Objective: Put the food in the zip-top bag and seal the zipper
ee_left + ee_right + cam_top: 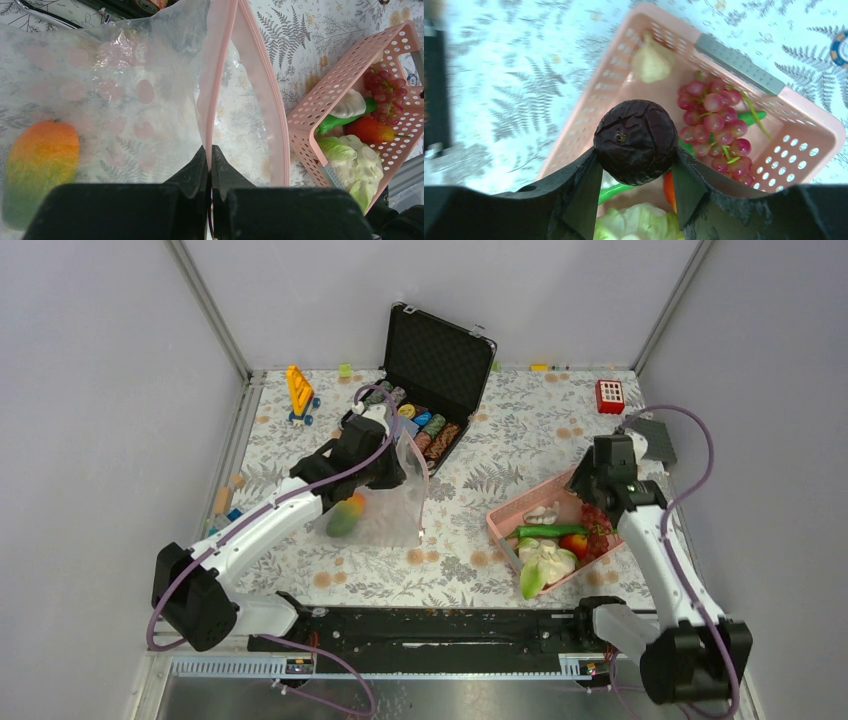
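We saw left gripper (210, 162) clamped on zip-top bag (125, 90) left of basket (320, 100) | right gripper (635, 157) clamped on dark round fruit (635, 132) above basket.

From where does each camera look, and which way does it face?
Top external: high at the near side, facing down on table; left arm, right arm show.
Left wrist: on its arm, facing the zip-top bag; shut jaws pinch its zipper.
Right wrist: above the pink basket, facing down; jaws hold a dark round fruit.
Both wrist views share basket, grapes.
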`<control>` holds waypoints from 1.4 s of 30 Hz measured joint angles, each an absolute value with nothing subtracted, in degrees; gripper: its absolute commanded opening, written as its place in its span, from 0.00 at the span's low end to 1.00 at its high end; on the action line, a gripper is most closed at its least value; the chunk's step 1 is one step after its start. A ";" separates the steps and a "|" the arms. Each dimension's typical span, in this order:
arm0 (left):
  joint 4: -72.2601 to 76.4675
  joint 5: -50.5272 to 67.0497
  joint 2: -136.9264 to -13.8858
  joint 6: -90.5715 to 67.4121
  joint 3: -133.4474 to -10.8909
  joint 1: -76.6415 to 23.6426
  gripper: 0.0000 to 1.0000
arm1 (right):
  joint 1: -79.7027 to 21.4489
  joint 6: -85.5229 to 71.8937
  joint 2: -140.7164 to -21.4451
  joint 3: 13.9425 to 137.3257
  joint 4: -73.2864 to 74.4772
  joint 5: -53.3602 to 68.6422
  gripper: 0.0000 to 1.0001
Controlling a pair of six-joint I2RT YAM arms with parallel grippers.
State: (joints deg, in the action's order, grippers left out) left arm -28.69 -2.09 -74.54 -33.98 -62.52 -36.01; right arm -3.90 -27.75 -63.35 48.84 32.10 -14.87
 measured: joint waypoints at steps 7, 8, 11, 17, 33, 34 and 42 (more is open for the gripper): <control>-28.75 -2.09 -73.84 -33.98 -62.52 -36.01 0.00 | -3.77 -26.96 -48.51 48.12 27.88 4.97 0.38; -28.77 -2.09 -73.73 -33.98 -62.52 -36.01 0.00 | -4.03 -27.35 -47.99 48.10 26.26 8.73 0.38; -28.77 -1.93 -73.45 -34.02 -62.52 -36.01 0.00 | -8.54 -29.28 -48.23 48.01 18.92 19.22 0.38; -28.80 -1.56 -72.51 -34.15 -62.41 -35.99 0.00 | -25.78 -34.24 -57.21 50.89 2.39 32.32 0.37; -29.26 -0.34 -67.59 -34.59 -59.96 -35.64 0.00 | -39.46 -37.87 -87.57 68.82 -5.58 33.54 0.38; -29.26 -0.38 -67.33 -34.57 -59.94 -35.64 0.00 | -39.66 -37.17 -88.44 69.71 -3.44 31.14 0.38; -29.43 -1.91 -65.63 -34.54 -59.86 -35.66 0.00 | -40.91 -33.93 -93.67 72.14 11.00 15.11 0.65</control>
